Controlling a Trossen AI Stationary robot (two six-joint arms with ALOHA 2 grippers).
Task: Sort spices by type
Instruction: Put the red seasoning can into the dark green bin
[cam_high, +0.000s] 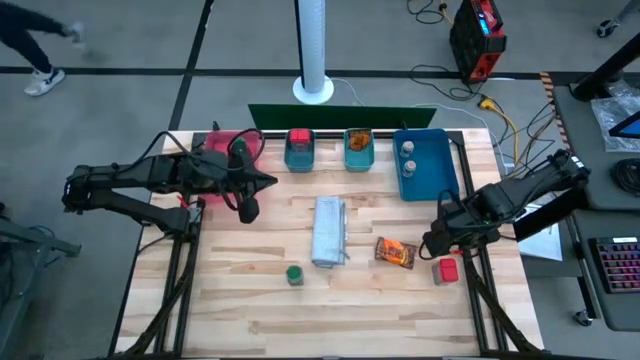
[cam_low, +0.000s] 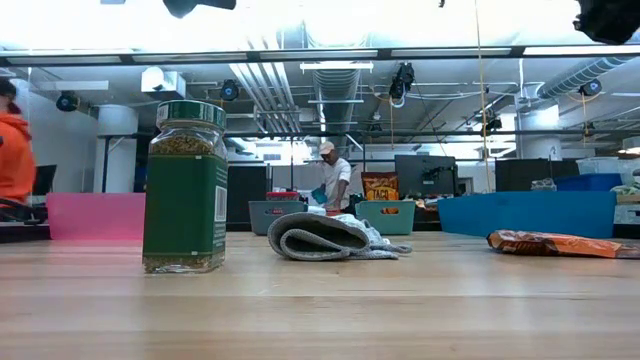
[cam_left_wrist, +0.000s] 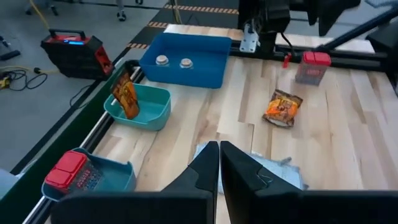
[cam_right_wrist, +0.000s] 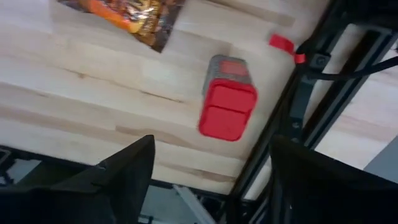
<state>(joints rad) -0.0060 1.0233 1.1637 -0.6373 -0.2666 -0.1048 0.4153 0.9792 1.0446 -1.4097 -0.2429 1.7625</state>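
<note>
Looking straight down from the high view: right hand (cam_high: 437, 243) poised near the bench's (cam_high: 250, 310) right edge, fingers spread wide and empty, with the red-lidded spice jar (cam_high: 447, 270) just beside it on the near side and the orange-red packet (cam_high: 395, 252) a little further inward; left hand (cam_high: 249, 206) far off by the pink tray (cam_high: 235, 145), pinched shut on nothing, so plainly the right arm the nearer of the two; green-lidded jar (cam_high: 294, 275) well apart toward the bench's middle, beside the grey-white folded bundle (cam_high: 329, 231). Dropping to the low view: green-lidded jar (cam_low: 184, 186) upright in front, packet (cam_low: 560, 243) flat at the right, both hands partly visible at the top edge, red-lidded jar out of frame. Passing to the left wrist view: closed dark fingers (cam_left_wrist: 199, 177) pressed together, red-lidded jar (cam_left_wrist: 313, 67) standing upright across the bench, packet (cam_left_wrist: 282, 108) between. Ending with the right wrist view: red-lidded jar (cam_right_wrist: 227, 99) seen lid-on beyond and between the parted fingers (cam_right_wrist: 127, 168), long axis upright; likely needs only a short drop and slight centring before closing.
</note>
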